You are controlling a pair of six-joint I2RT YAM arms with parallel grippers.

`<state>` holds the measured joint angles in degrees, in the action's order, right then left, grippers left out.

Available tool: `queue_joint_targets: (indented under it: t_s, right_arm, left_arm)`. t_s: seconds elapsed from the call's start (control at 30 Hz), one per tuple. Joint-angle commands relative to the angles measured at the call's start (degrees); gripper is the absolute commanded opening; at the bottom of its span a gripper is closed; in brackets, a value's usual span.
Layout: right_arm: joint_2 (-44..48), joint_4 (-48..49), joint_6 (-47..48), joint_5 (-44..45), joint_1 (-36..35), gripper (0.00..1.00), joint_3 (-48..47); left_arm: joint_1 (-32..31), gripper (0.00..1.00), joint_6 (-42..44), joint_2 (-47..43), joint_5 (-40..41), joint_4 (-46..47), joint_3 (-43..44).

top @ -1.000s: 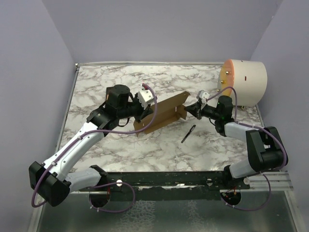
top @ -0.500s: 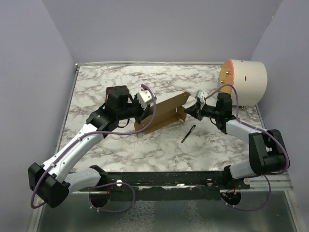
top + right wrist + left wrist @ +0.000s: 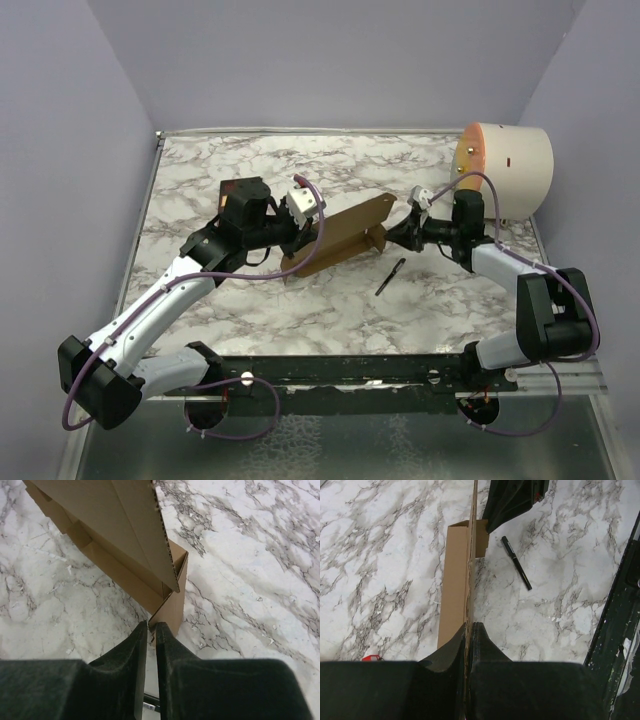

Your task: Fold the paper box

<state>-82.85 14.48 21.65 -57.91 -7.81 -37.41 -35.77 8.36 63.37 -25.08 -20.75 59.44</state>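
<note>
Paper box [image 3: 340, 235], brown corrugated cardboard, half-folded: left gripper [image 3: 469, 626] clamps its upright panel [image 3: 469, 575]; right gripper [image 3: 151, 627], jaws newly parted, releasing end flap [image 3: 172, 611]; fold judged set.

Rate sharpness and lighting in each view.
Top external: even light, sharp, soft shadow beneath the paper box. Left wrist: pen crisp, left gripper nearly black. Right wrist: box corrugation sharp, right gripper underexposed, featureless.
</note>
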Motion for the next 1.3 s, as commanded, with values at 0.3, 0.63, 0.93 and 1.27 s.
queue_joint_targets:
  t_s: [0.3, 0.63, 0.93, 1.27]
  right_arm:
    - [1.4, -5.1, 0.8, -12.4, 4.9, 0.3, -3.2]
    - [4.8, -13.3, 10.2, -18.4, 8.2, 0.41, -6.7]
    - [2.0, -2.6, -4.2, -2.0, 9.0, 0.23, -9.9]
    - [-11.3, -8.7, -3.4, -0.4, 7.5, 0.12, -17.3]
  left_arm:
    - [-0.4, 0.0, -1.7, 0.6, 2.2, -2.9, 1.0]
    - [-0.4, 0.0, -1.4, 0.2, 2.6, -3.2, 0.9]
    - [-0.4, 0.0, -1.3, 0.2, 2.3, -3.2, 1.0]
    - [-0.4, 0.0, -1.6, 0.5, 1.8, -2.8, 1.2]
